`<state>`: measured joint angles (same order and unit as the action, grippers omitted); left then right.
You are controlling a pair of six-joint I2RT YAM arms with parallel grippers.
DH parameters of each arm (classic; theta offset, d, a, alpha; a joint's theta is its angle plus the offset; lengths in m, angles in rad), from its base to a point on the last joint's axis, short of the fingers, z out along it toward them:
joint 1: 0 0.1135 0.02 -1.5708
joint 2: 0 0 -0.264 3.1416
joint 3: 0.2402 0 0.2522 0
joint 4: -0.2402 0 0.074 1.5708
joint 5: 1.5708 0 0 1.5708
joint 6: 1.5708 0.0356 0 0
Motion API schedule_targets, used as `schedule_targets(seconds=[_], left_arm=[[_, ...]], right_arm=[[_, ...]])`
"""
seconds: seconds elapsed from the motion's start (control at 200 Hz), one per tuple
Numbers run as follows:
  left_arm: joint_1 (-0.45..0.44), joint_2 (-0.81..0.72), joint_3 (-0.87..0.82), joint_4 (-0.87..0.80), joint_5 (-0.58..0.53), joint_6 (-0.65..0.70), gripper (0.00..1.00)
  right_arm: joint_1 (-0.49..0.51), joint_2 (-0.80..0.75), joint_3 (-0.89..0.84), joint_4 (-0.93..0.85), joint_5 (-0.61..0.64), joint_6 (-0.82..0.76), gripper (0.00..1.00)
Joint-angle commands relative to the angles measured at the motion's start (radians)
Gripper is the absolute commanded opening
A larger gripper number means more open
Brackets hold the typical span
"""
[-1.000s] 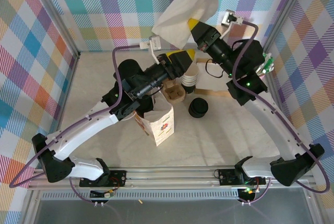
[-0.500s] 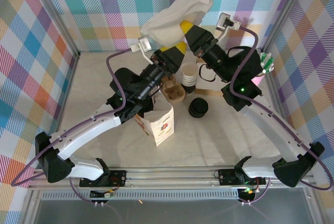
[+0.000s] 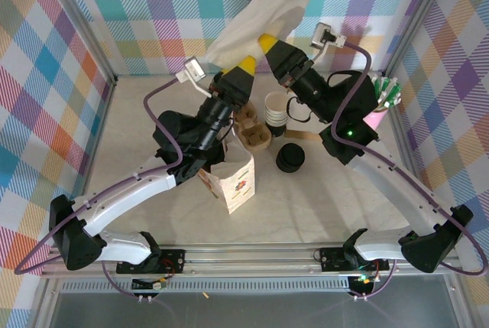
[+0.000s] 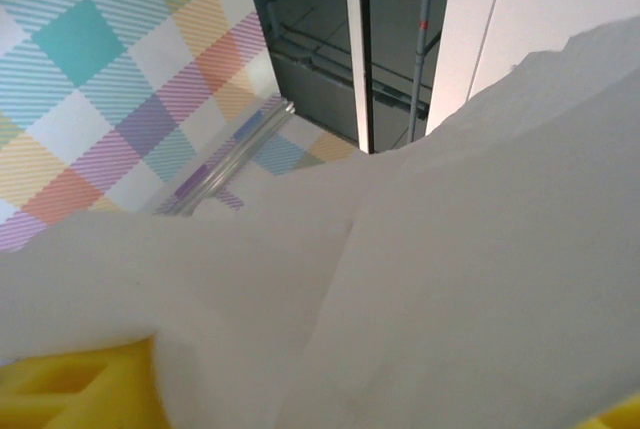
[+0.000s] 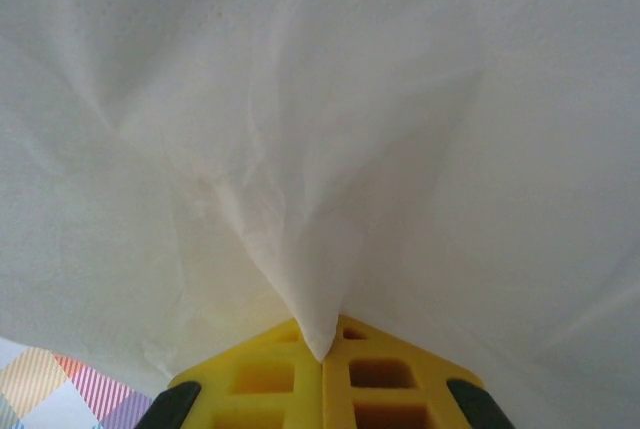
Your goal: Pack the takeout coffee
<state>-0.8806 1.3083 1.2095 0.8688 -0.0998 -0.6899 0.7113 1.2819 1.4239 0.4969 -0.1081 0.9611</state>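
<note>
1. Since half a second ago, the left gripper (image 3: 246, 64) has swung left, the white paper (image 3: 260, 18) hanging loose above the worktop's far edge.
2. Its wrist camera shows paper draped over its fingers; I cannot tell its grip.
3. The right gripper (image 5: 322, 354) is clenched on a paper fold, clearest on its wrist camera.
4. The takeout coffee (image 3: 290, 157) stands in the paper bag. I judge the paper must be placed next, freeing a gripper.

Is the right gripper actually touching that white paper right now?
Touching. The right wrist view shows a fold of the white paper pinched between the yellow jaws of the right gripper, which are closed together on it.
</note>
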Motion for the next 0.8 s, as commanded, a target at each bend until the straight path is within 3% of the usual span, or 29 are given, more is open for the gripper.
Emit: schedule_targets(seconds=[0.0, 0.355, 0.525, 0.795], left_arm=[[-0.009, -0.040, -0.018, 0.082, -0.025, 0.022, 0.61], [-0.009, -0.072, -0.054, 0.083, -0.054, 0.039, 0.19], [-0.009, -0.101, -0.059, 0.042, -0.020, 0.062, 0.00], [-0.009, -0.149, -0.027, -0.120, 0.167, 0.094, 0.00]], right_arm=[[0.013, -0.005, -0.005, 0.064, 0.018, 0.004, 0.00], [0.033, -0.032, -0.029, 0.073, 0.011, -0.015, 0.00], [0.034, -0.055, -0.042, 0.055, -0.024, -0.024, 0.12], [0.031, -0.100, -0.078, 0.061, -0.120, -0.072, 0.47]])
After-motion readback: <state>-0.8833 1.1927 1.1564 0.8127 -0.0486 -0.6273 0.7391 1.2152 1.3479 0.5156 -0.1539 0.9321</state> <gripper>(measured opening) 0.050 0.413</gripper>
